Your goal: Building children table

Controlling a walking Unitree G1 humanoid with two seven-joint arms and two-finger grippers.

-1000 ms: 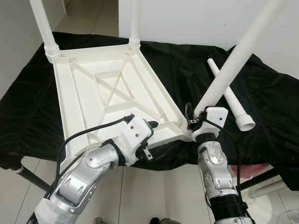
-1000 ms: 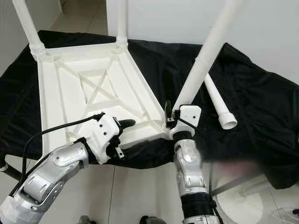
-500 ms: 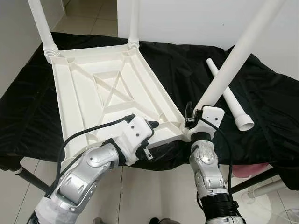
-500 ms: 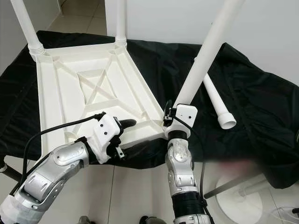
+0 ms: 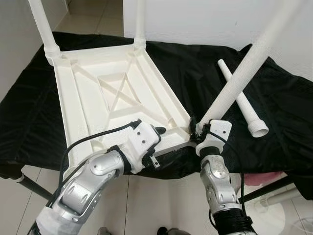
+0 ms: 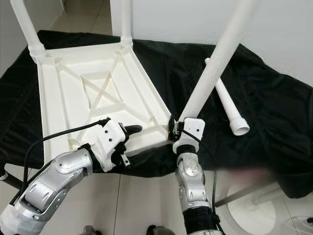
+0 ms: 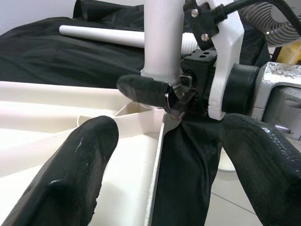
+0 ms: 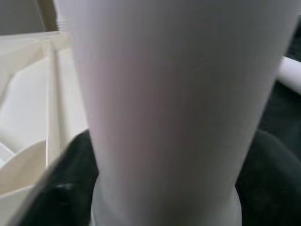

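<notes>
White tabletop [image 5: 112,93] lies upside down on black-draped bench [image 5: 44,112], 2 legs [image 5: 41,24] fitted at its far corners. Right hand [image 5: 199,131] clamped on slanted leg [image 5: 244,66] at tabletop's near right corner. Left hand [image 7: 160,155] open, straddling tabletop's near edge. Spare leg [image 5: 242,100] lies right of tabletop.

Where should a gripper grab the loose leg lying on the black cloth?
Mid-shaft of the loose leg, coming from above with fingers across its width. It lies flat on the black cloth; the shaft is a plain narrow tube, while the flared end near the robot is wider.

Held leg [image 5: 244,68] runs past the frame's top edge.
</notes>
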